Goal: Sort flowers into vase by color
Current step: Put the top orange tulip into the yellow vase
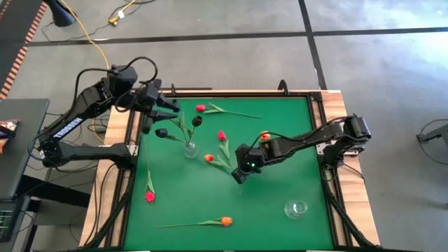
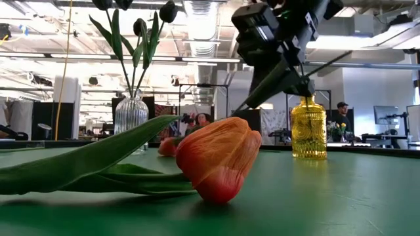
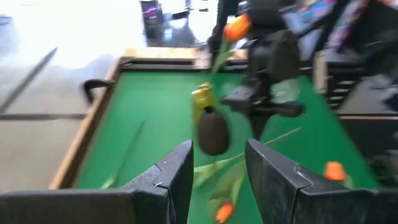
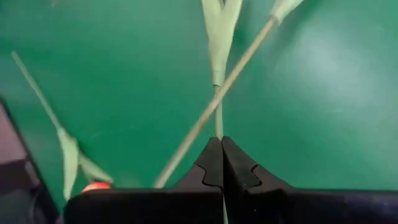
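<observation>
On a green worktop (image 1: 280, 154), the right end effector (image 1: 240, 175) hangs just right of centre, its fingers pinched fully together on the thin green stem of an orange tulip (image 1: 264, 136) whose head is at about 10 o'clock from the grip. The right wrist view shows the stem (image 4: 217, 115) running straight into the closed fingers, with a second stem crossing it on the cloth.

The left end effector (image 1: 155, 120) hovers at the worktop's 10 o'clock corner, its fingers (image 3: 177, 177) parted, with a black tulip head (image 3: 213, 132) showing between them in the left wrist view; whether it grips that flower's stem cannot be told.

A clear ribbed vase (image 1: 190, 148) left of centre holds black tulips (image 1: 197, 121). A yellow vase (image 2: 308, 128) stands farther back in the low view. A second clear vase (image 1: 297, 208) sits at 4 o'clock.

Loose on the cloth lie a red tulip (image 1: 201, 108) at 12 o'clock, another red one (image 1: 222, 136) near centre, a third (image 1: 150, 197) at 8 o'clock, and an orange one (image 1: 225, 221) at 6 o'clock.
</observation>
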Controlling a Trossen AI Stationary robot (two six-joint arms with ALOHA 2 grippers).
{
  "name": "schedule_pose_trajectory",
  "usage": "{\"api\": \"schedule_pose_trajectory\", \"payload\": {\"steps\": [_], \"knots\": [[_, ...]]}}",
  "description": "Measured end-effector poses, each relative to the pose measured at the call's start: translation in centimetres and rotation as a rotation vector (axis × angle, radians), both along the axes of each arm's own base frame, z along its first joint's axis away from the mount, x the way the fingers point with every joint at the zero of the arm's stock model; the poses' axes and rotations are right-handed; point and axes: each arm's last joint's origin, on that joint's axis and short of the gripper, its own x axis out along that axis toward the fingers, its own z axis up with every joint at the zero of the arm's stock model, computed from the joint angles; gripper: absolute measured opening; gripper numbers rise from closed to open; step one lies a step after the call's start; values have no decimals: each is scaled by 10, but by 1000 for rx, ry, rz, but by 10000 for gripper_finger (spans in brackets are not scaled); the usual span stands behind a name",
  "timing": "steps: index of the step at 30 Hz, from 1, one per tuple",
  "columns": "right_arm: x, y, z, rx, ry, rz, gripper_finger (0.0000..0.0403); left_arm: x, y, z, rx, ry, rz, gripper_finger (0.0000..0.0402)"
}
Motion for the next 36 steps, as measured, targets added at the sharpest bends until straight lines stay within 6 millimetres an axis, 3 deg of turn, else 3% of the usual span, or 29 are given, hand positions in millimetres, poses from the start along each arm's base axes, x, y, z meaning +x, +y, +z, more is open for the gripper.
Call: {"api": "schedule_pose_trajectory", "payload": {"steps": [6,16,25,36], "knots": [[2,5,2,42,-26,32,17,1,-11,2,-121,-47,-186,131],[5,11,5,62,-80,56,17,14,-55,10,-53,-77,-306,108],[5,11,6,96,-82,150,17,20,-76,7,-51,-33,-263,105],[9,8,13,256,-134,212,17,20,-87,6,-103,-9,-244,105]]}}
